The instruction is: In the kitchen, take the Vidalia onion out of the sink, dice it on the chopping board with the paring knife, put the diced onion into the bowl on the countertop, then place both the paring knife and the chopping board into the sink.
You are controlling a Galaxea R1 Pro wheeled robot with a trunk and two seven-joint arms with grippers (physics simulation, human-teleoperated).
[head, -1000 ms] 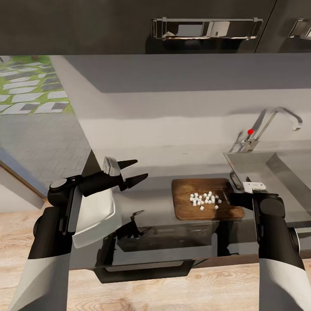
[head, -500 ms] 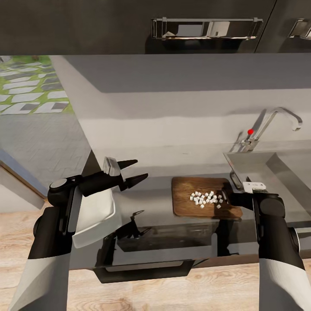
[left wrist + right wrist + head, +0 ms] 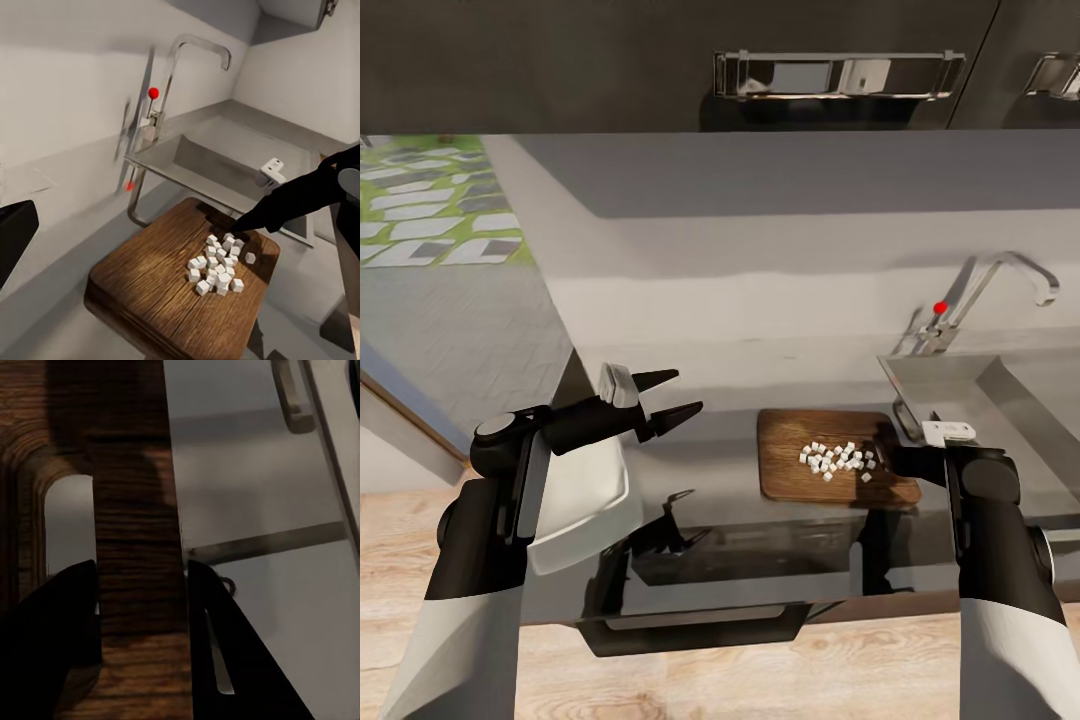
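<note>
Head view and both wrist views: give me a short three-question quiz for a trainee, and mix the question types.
1. True or false: the diced onion lies in the bowl.
2. What does the right tool straddle? A. the tap lever; B. the slot-handle end of the chopping board; C. the bowl's rim.
3. Fill the gap: the left tool hangs above the bowl with its jaws ___.
Key: 1 false, it lies on the chopping board; 2 B; 3 open.
</note>
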